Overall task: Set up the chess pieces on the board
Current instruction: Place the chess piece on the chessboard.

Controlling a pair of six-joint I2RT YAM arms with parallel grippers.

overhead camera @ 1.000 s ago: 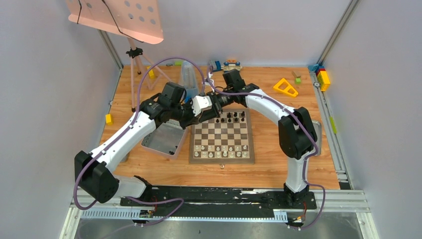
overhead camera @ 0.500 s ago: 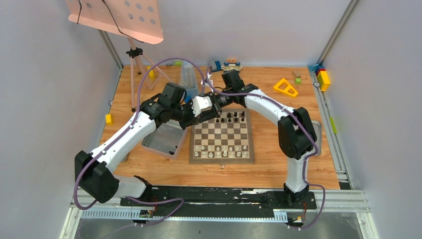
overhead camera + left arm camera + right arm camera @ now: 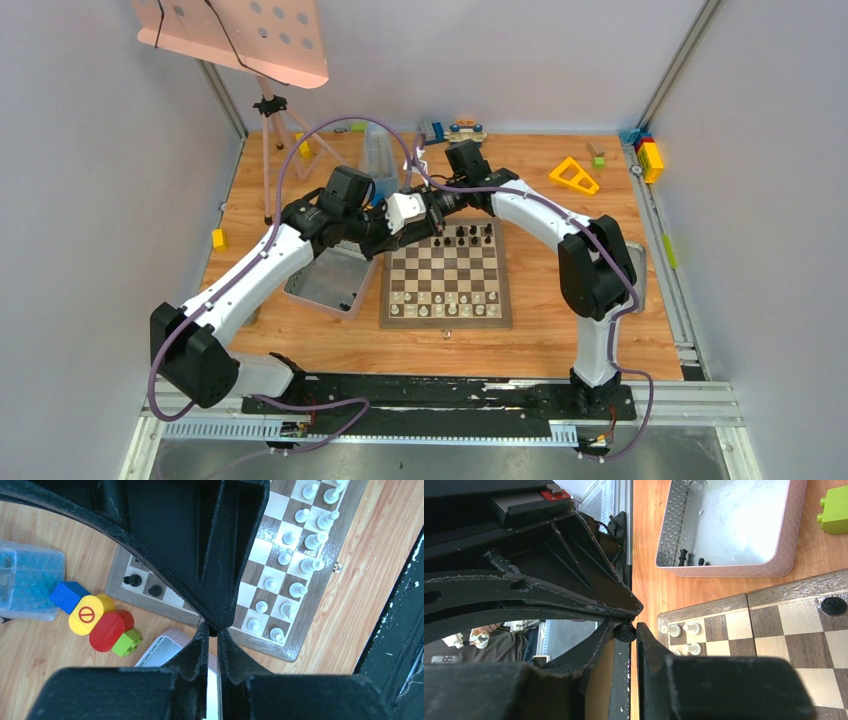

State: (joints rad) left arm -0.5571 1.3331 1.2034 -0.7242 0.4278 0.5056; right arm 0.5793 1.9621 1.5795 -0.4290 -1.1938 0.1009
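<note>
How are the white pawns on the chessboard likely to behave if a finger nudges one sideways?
The white pawns stand upright on small round bases, so one would probably tip rather than slide. Being round, it may then roll across the chessboard. They stand close together, so a neighbour could fall too.

A robotics lab cell: 2 white-and-black robot arms [image 3: 270, 260] bolted to a black base plate [image 3: 450, 398] at a wooden desk [image 3: 540, 345]. Grey partition walls [image 3: 90, 200] and aluminium rails [image 3: 686, 330] enclose it.
</note>
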